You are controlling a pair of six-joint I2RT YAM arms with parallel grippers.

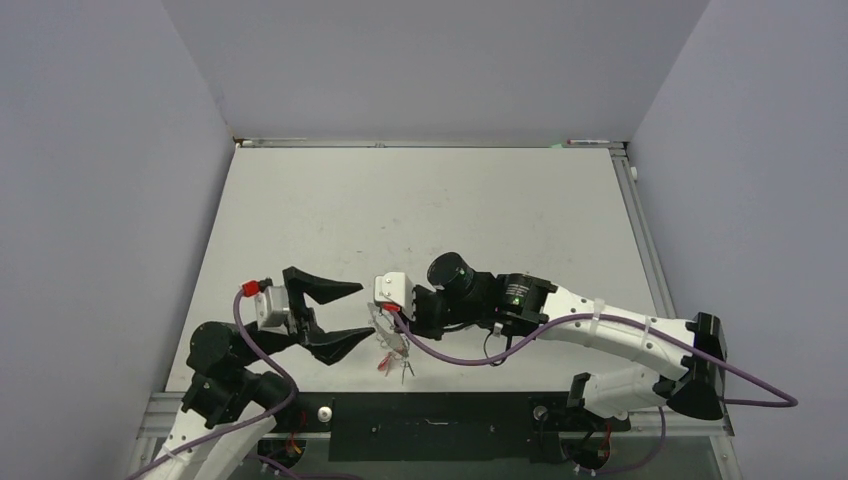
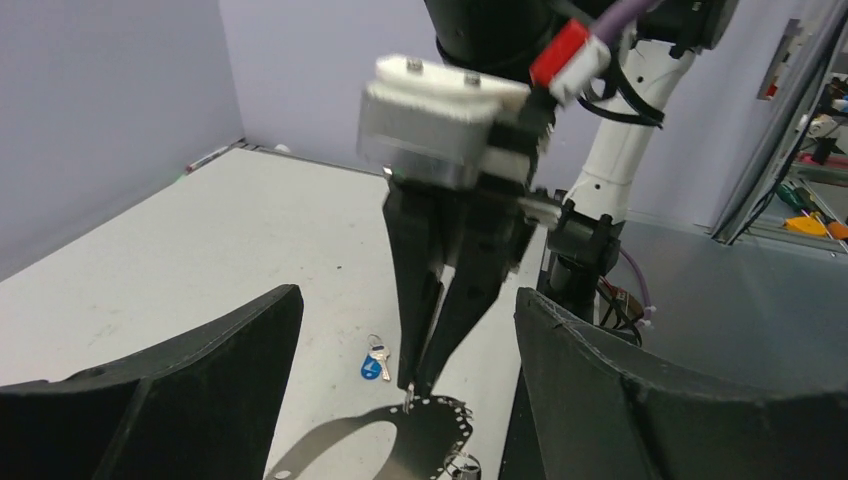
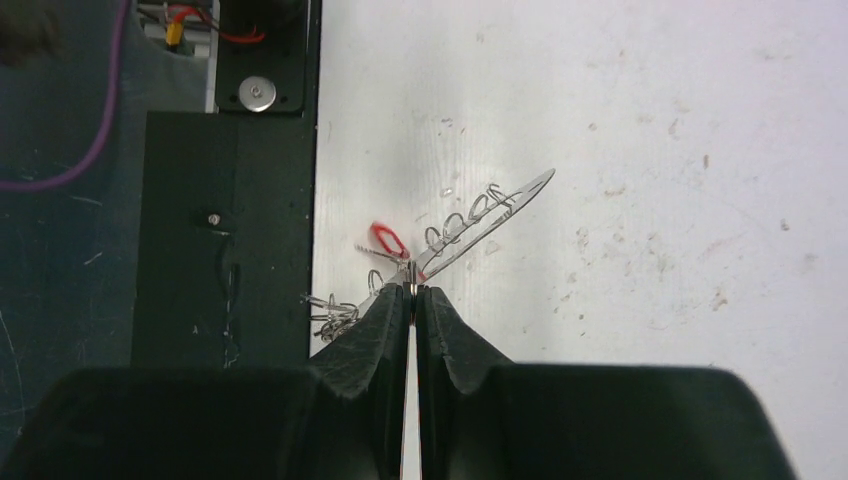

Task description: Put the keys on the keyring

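Right wrist view: we see the right gripper pinching the rim of the keyring, which juts out tilted beyond its fingertips, with a red-tagged key just beside them. Our left gripper stands spread wide, the keyring just beyond its fingertips.

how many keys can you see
2: a blue-tagged small key lying on the table past the flat grey ring plate; a red-tagged key beside the plate's edge. Another may be hidden.
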